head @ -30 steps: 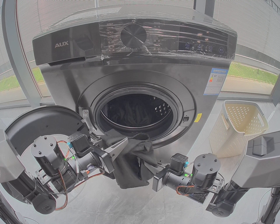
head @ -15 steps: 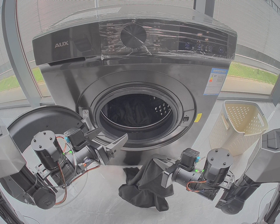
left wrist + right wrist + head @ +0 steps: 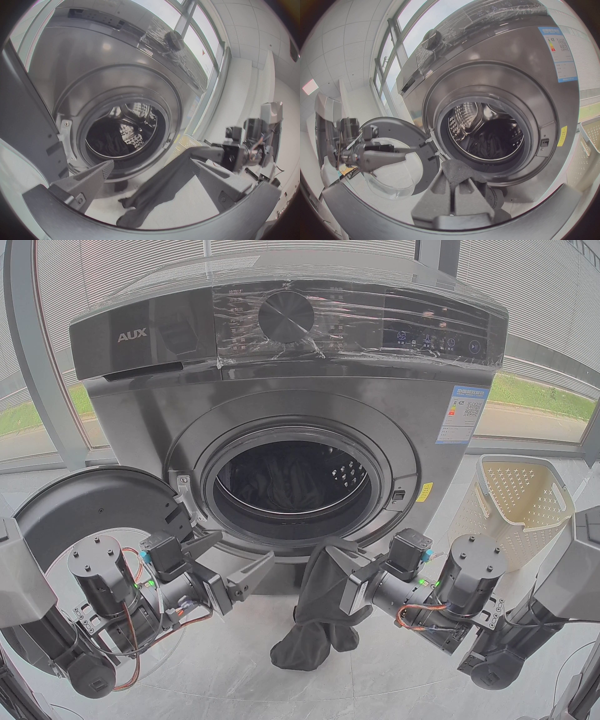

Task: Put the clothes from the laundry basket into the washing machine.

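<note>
— Status, right claw [image 3: 333, 552]?

— Clenched. It grips the garment [image 3: 317, 599], a dark cloth, at its upper end. The right wrist view shows the cloth pinched between both fingers [image 3: 434, 197].

— Location of the garment?

— It hangs from my right claw in front of the washing machine [image 3: 156, 409], below the port [image 3: 294, 490]. Its lower end is bunched on the floor [image 3: 206, 671] or just above it; I cannot tell which. Dark laundry [image 3: 275, 480] lies inside the port.

— Governing relation for the next move?

— The port lies above and ahead of my right claw, near it. The garment's long axis runs straight down from the claw, away from the port. In my judgement, the claw must rise and advance until the trailing end clears the port's lower lip. Otherwise the cloth can catch there and slide back out.

— Nearer arm?

— Right arm: it has the garment. My left claw [image 3: 240, 547] is released and holds nothing. It sits beside the garment, on the side of the open door [image 3: 87, 509]. The laundry basket [image 3: 494, 534] stands to the right of the machine, well apart from both claws.

— Differences from the earlier frames?

— One second ago the garment was draped over the port's lower lip, between both claws. Half a second ago it was off the lip, hanging from my right claw, its lower part spread out below. Now the right claw is higher and nearer the port, and the garment is drawn out lengthwise. The left claw has shifted little.
</note>
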Motion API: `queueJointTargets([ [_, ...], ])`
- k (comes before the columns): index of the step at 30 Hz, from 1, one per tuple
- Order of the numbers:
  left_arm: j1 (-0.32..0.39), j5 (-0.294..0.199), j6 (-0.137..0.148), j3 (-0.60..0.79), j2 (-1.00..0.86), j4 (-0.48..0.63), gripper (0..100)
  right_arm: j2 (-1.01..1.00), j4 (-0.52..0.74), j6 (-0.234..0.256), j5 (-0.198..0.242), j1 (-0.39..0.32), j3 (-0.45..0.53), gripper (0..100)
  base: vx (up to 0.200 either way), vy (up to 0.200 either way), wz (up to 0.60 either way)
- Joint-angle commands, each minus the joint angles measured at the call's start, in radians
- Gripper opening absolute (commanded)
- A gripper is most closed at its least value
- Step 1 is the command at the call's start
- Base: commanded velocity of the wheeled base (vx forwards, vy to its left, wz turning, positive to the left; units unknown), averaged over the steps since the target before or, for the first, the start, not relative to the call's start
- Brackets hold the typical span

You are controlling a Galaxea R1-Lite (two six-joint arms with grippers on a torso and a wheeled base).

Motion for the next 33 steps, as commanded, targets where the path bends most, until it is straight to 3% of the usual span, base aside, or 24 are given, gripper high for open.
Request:
queueJointTargets([
  [1, -0.027, -0.024, 0.008, 0.055, 0.004, -0.001, 100, -0.008, 0.000, 0.002, -0.001, -0.007, -0.042, 0, 0.000, 0.000, 0.00],
  [9, -0.058, -0.054, 0.088, 0.113, 0.064, -0.001, 100, -0.037, 0.000, 0.003, -0.004, 0.007, -0.074, 0, 0.000, 0.000, 0.00],
  [11, -0.059, -0.054, 0.096, 0.113, 0.088, -0.001, 100, -0.048, 0.002, 0.003, -0.004, 0.008, -0.074, 0, 0.000, 0.000, 0.00],
  [22, -0.064, -0.130, 0.102, 0.041, 0.197, -0.001, 100, -0.051, 0.004, 0.003, -0.001, 0.016, -0.075, 0, 0.000, 0.000, 0.00],
  [33, -0.064, -0.130, 0.105, -0.117, 0.285, -0.003, 100, -0.052, 0.000, 0.005, -0.003, 0.035, -0.066, 0, 0.000, 0.000, 0.00],
])
